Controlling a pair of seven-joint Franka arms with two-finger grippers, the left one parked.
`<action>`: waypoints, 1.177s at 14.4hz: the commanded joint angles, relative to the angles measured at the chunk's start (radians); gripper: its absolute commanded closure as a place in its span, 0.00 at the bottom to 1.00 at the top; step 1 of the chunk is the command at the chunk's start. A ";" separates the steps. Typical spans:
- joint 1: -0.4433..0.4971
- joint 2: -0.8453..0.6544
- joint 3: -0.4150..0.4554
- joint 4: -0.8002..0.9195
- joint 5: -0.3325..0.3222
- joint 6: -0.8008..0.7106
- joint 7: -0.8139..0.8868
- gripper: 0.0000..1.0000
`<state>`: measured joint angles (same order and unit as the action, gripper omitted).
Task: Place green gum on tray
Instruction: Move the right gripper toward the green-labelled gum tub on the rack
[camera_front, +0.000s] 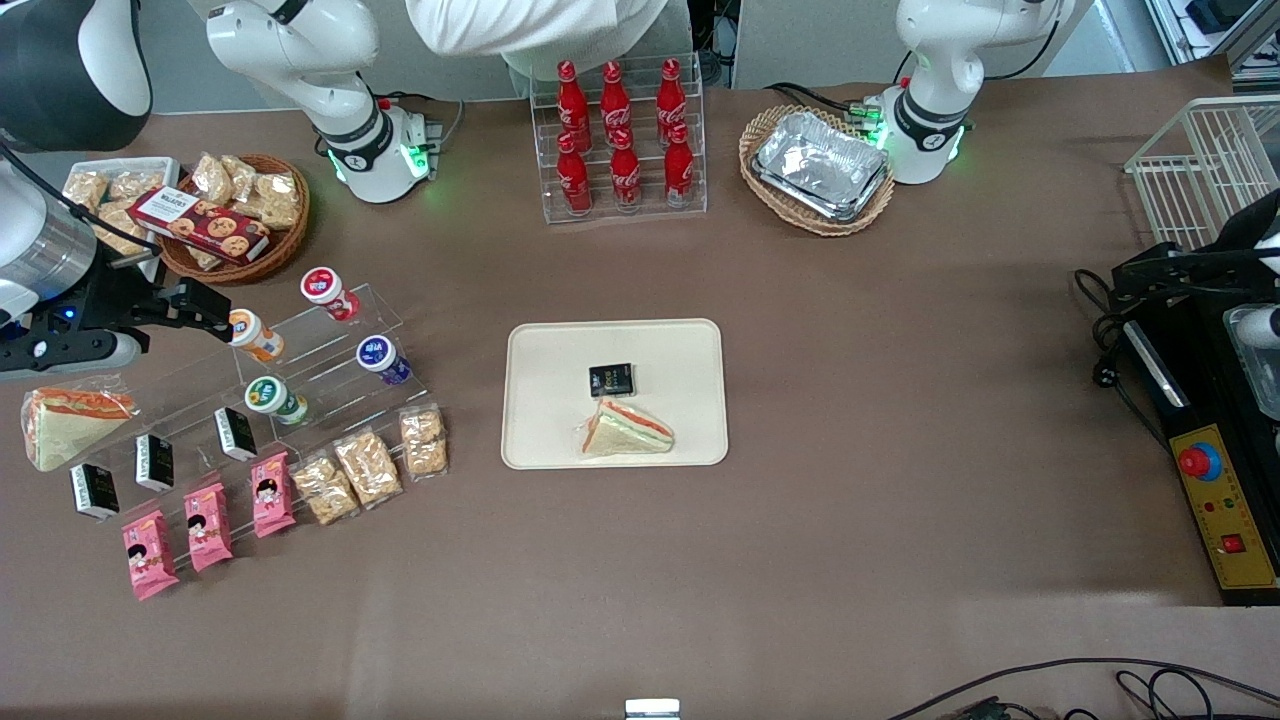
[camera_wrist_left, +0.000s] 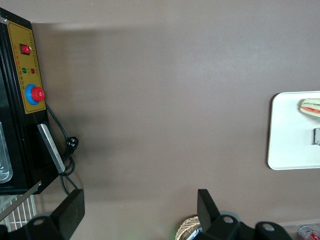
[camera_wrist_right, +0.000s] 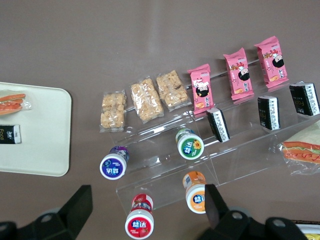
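Green gum (camera_front: 274, 397) lies tilted on the clear stepped rack (camera_front: 330, 350), lid facing out for an easy grasp; my pincer (camera_front: 205, 308) hovers above the orange bottle (camera_front: 254, 334), fingers wide apart and empty. Nearer the worktop's middle waits the cream tray (camera_front: 545, 345), where a sandwich (camera_front: 628, 430) and a black packet (camera_front: 611, 379) leave bare room.

The right arm's gripper (camera_front: 205, 305) hangs above the table with its fingers (camera_wrist_right: 80, 202) spread wide apart.
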<state>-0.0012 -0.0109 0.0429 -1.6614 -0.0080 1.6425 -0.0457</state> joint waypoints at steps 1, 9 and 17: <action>0.003 0.014 0.000 0.029 0.006 0.002 -0.005 0.00; -0.005 0.025 -0.034 0.014 0.036 0.036 -0.408 0.00; -0.005 -0.003 -0.101 -0.154 0.025 0.146 -0.453 0.00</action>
<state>-0.0049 0.0150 -0.0400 -1.7059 0.0057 1.7028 -0.4619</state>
